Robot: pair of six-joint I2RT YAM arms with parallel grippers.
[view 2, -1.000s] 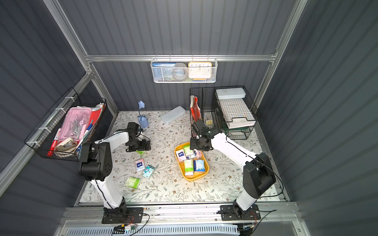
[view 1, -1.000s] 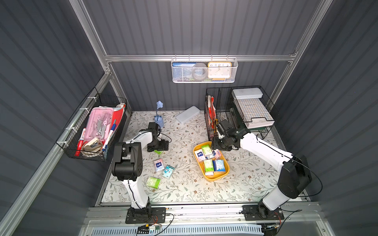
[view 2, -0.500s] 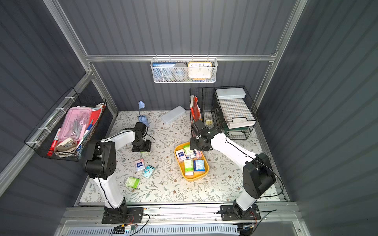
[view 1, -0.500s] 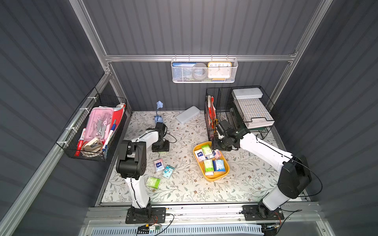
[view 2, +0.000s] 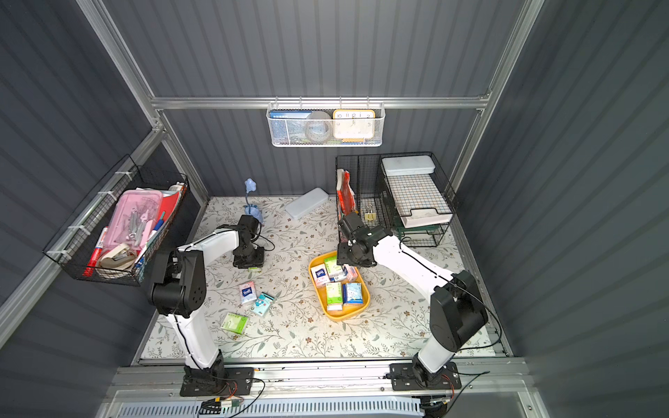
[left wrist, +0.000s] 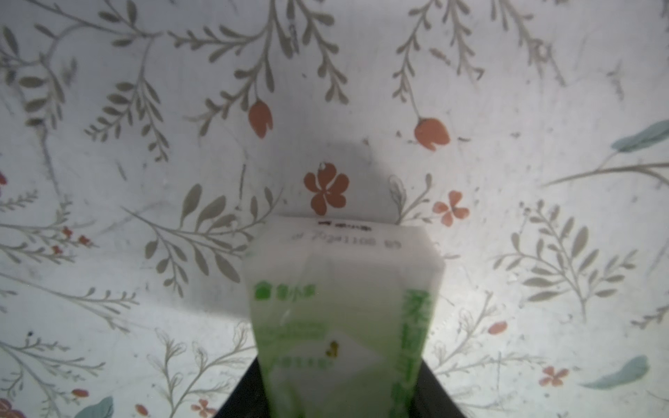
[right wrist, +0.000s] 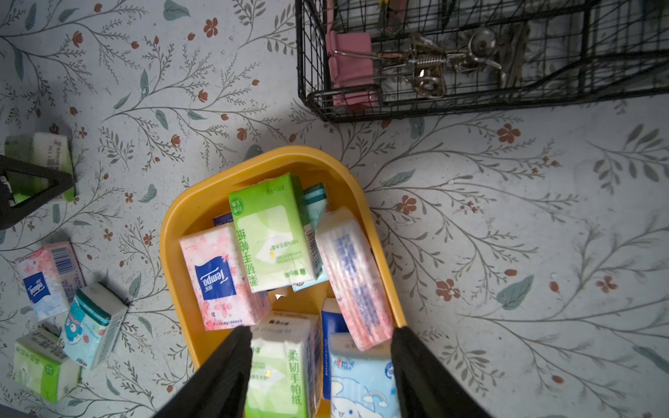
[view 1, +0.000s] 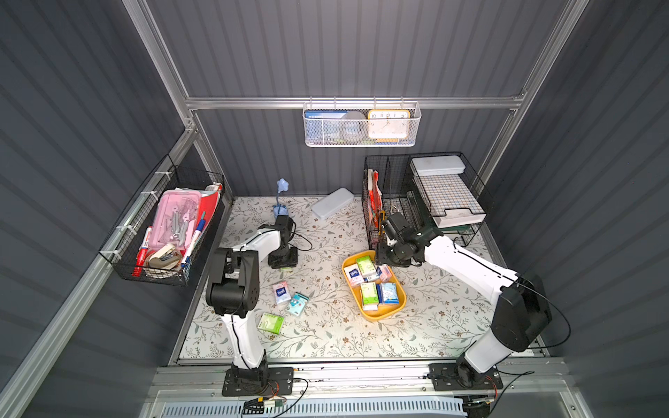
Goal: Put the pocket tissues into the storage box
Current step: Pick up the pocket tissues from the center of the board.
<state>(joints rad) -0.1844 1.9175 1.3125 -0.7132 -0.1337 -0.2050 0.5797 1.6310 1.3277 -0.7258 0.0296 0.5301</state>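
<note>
left hand (left wrist: 338, 392) pinched onto a green tissue packet (left wrist: 340, 286) on the tabletop (left wrist: 144, 144), well apart from the storage box (view 1: 376, 317). right hand (right wrist: 320, 336) part open, holding nothing, above the packets (right wrist: 268, 235) in that box.

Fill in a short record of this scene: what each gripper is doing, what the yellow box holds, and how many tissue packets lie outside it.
Left gripper: closed around a green packet, down at the mat
Right gripper: open, empty, over the back end of the box
Storage box: yellow, several packets inside
Loose packets: three on the mat, namely a pink one, a teal one and a green one
Outside the box: four, counting the gripped one
</note>
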